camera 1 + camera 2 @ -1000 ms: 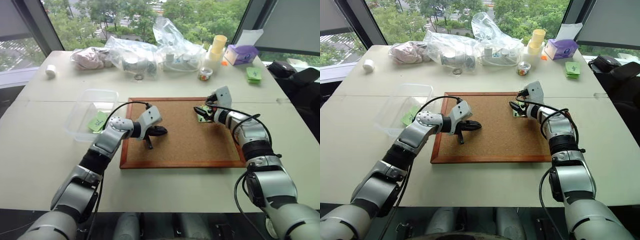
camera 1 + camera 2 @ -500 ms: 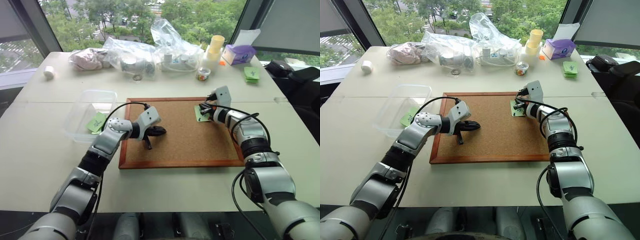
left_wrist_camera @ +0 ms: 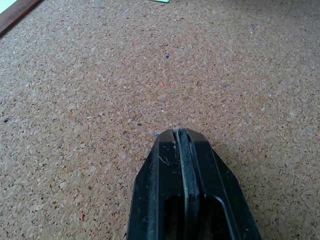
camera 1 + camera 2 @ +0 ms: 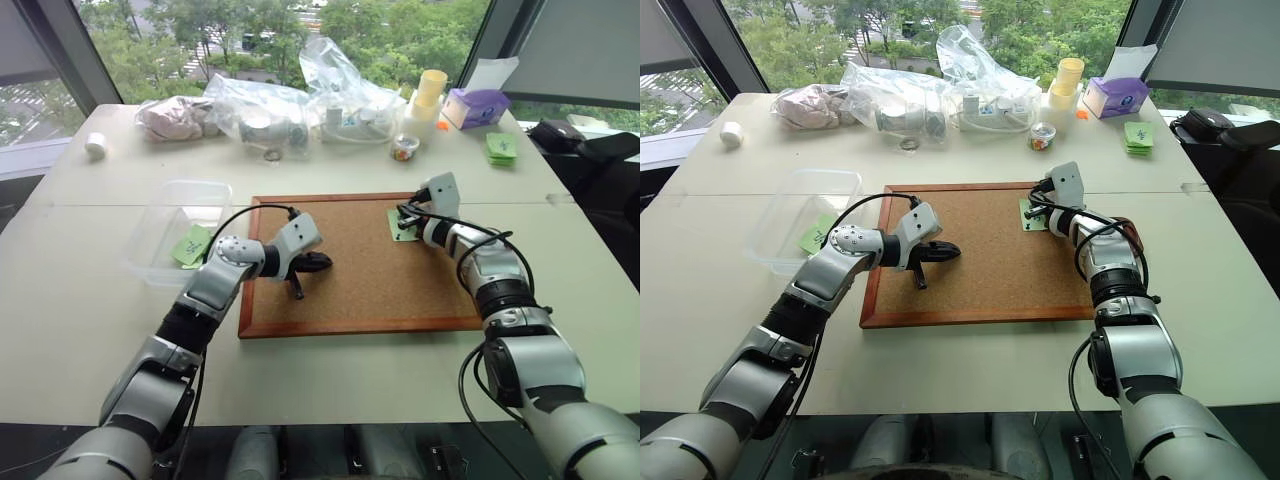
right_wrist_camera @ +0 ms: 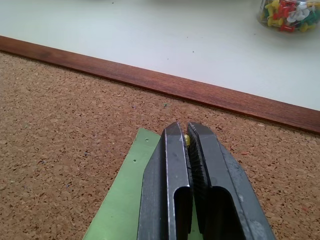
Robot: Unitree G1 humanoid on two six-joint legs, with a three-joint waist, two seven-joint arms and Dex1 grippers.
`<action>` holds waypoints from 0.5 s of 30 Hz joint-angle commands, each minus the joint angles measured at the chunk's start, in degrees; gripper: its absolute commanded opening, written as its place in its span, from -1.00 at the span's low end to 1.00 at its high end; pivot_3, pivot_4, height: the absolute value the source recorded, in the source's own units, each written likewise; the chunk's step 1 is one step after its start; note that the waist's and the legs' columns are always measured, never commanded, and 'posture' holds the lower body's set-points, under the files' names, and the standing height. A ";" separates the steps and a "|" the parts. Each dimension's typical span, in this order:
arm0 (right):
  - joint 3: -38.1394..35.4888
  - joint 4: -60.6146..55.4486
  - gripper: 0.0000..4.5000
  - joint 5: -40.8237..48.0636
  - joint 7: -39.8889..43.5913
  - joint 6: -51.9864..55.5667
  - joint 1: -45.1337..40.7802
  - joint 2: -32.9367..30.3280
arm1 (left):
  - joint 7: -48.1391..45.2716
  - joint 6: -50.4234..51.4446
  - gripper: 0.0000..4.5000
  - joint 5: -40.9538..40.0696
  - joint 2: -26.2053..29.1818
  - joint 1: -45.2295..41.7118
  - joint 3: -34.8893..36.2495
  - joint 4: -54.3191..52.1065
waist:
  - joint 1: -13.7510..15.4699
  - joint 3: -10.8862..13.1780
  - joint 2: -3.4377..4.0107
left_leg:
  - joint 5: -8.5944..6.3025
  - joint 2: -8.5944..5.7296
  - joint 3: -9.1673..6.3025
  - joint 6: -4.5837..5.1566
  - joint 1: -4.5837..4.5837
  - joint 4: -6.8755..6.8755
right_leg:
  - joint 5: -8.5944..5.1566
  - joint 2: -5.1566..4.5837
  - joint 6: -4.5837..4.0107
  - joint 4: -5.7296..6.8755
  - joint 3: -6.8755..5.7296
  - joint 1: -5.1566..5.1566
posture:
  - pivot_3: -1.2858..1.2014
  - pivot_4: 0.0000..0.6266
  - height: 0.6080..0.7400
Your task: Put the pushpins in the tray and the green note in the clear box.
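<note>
1. Left eye view: your right gripper (image 4: 404, 213) sits at the upper right of the corkboard (image 4: 360, 290), on the top edge of the green note (image 4: 402, 228). This looks like the pin-pulling step, with the note not yet freed. Your left gripper (image 4: 322, 263) hovers over the board's left part, jaws together and empty. The clear box (image 4: 175, 232) lies left of the board and already holds a green slip.

2. Right eye view: same layout. A small cup of pins (image 4: 1039, 137) stands above the board among the clear bags (image 4: 940, 95). You won't find the reddish tray in these frames, so I cannot tell where it is.

3. Left wrist view: the fingers (image 3: 170, 190) are pressed shut just above bare cork, holding nothing.

4. Right wrist view: the fingers (image 5: 170, 185) are clamped on a yellow pushpin (image 5: 186, 140) at the note's top edge. Next, I judge, you need a straight pull away from the cork, keeping the pinch firm so the tiny head doesn't slip, then carry it to the tray.
</note>
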 commanded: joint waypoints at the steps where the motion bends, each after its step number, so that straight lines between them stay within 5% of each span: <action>1: -3.73 -3.12 -0.96 1.67 -2.04 -2.04 -1.04 -0.95 | -0.76 1.13 -1.00 0.48 0.03 1.50 -0.95 -0.37 | 0.00 0.00 0.00 | 0.00 0.00 0.00 0.00 0.00 0.00 | 0.00 0.00 0.00 0.00 0.00 0.00 | 0.03 -0.52 0.97; 15: -5.16 -4.77 -0.96 2.90 -2.45 -2.20 -0.24 -1.34 | -1.00 1.12 -1.00 0.47 -0.24 1.68 -1.15 -0.06 | 0.01 0.00 0.00 | 0.00 -0.01 0.00 0.00 0.00 0.00 | 0.00 -0.01 0.00 0.00 0.00 0.00 | 0.03 -0.52 0.97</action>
